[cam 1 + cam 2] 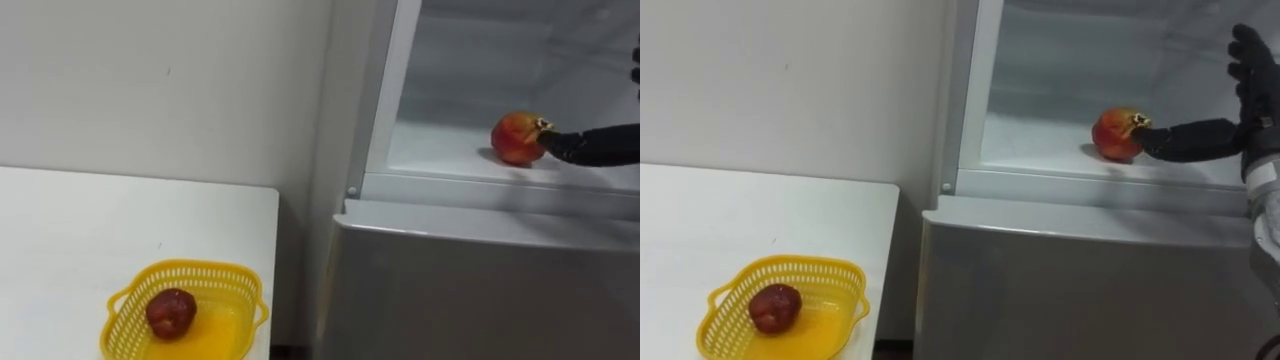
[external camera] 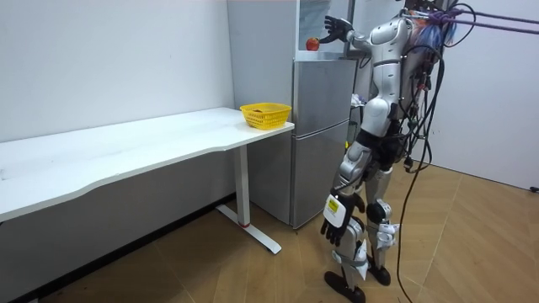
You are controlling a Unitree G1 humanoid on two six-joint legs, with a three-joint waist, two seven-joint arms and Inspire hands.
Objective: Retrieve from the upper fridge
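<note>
Left of the fridge (image 1: 480,290), a yellow basket (image 1: 125,300) on the table (image 1: 80,220) holds 1 dark fruit (image 1: 171,312), on the fridge's upper shelf lies the red fruit (image 1: 1117,134), touched by a fingertip of the right hand (image 1: 1255,100), which is spread open and grips nothing, and the left hand (image 2: 337,223) hangs low.

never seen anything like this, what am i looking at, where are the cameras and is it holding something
This is a two-legged humanoid robot standing at a grey fridge. Two pictures come from cameras in its head, looking down; the third from a camera standing in the room. The upper fridge compartment is open, with a red fruit on its shelf. The right robot hand reaches in, open, thumb touching the fruit, gripping nothing. The left robot hand hangs at its side. Beside the fridge, a white table carries a yellow basket with a darker red fruit inside.
</note>
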